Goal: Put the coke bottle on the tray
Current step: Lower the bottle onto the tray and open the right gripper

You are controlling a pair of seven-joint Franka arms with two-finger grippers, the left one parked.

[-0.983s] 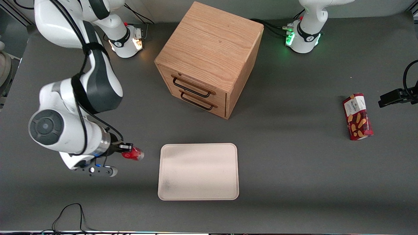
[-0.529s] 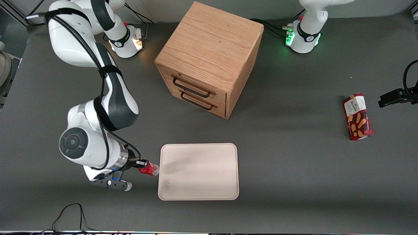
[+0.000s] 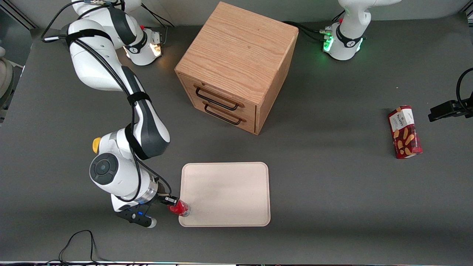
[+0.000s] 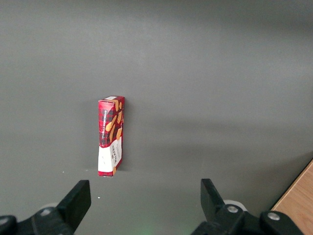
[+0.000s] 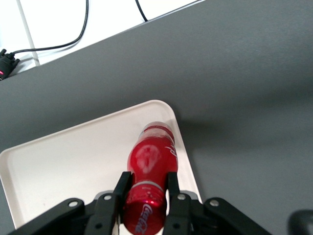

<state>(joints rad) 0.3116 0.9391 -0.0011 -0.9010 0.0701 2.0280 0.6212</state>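
The pincer (image 3: 172, 201) is clamped on the coke bottle (image 3: 179, 208). In the wrist view its two black fingers (image 5: 122, 188) press on both sides of the bottle's red body, close to the neck end, and the pincer (image 5: 146, 188) holds it with the clear base pointing away from the arm. The coke bottle (image 5: 149, 169) is nearly upright, base down.

The bottle is over the corner of the tray (image 3: 225, 173) that is nearest the front camera and at the working arm's end. In the wrist view the bottle hangs over the tray (image 5: 63, 156) right by its low rounded rim. It looks lifted a little above the tray, but I cannot tell for sure if the base touches it.

The tray is flat, cream colored, and lies on the dark grey bench (image 3: 332, 192). The arm's big white wrist is just beside the tray, at the working arm's end of the bench.

A wooden drawer cabinet (image 3: 236, 66) stands farther from the front camera than the tray. It has two drawers with dark handles. A red snack box (image 3: 404, 132) lies well apart from the tray, toward the parked arm's end of the bench. The parked arm's camera sees the same snack box (image 4: 111, 135) lying by itself on the bench.
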